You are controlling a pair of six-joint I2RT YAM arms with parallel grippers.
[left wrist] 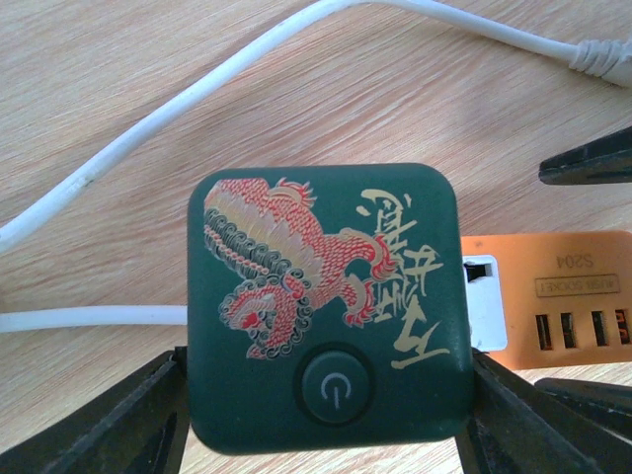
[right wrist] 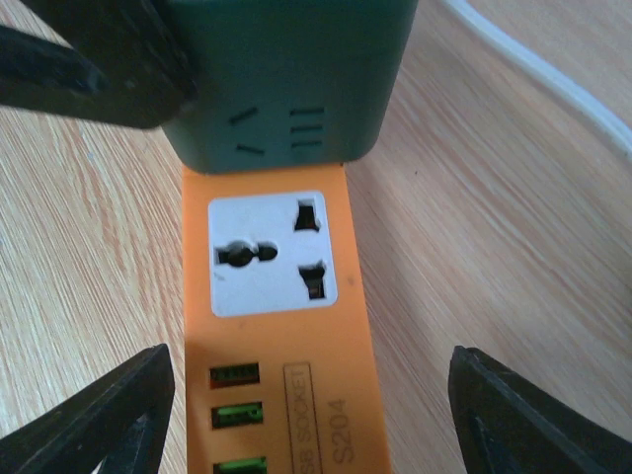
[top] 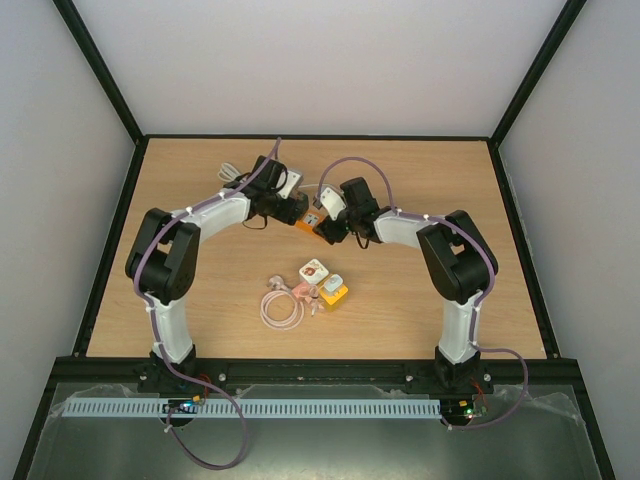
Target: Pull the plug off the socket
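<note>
Left wrist view: the left claw point(left wrist: 328, 380) is clamped on the green plug point(left wrist: 326, 286), with one black finger point(left wrist: 109, 420) pressed against each lower side of the housing. The plug is a rounded cube with a red-and-gold dragon print and a round power button on its upper face. It sits at the end of the orange socket strip point(left wrist: 553, 296) and touches it. A sliver of white outlet face shows just beside the housing. Whether the pins are seated cannot be determined, because the contact zone is hidden. A white cable point(left wrist: 197, 94) runs across the desk point(left wrist: 118, 59) behind the plug, and a second white run meets the plug's left side.

Right wrist view: the right claw point(right wrist: 308, 360) stands apart, one finger on each side of the strip, with bare desk visible between each finger and the strip. A free universal outlet point(right wrist: 267, 252) lies between the plug and a row of USB ports point(right wrist: 237, 413). The marking "S204" is legible.

Top external view: both arms meet at the rear centre of the desk, with the plug and strip between the claws. Near the desk centre, well apart from them, lie a coiled pink cable point(top: 280, 308), a white cube point(top: 314, 270) and a yellow cube point(top: 334, 293).
</note>
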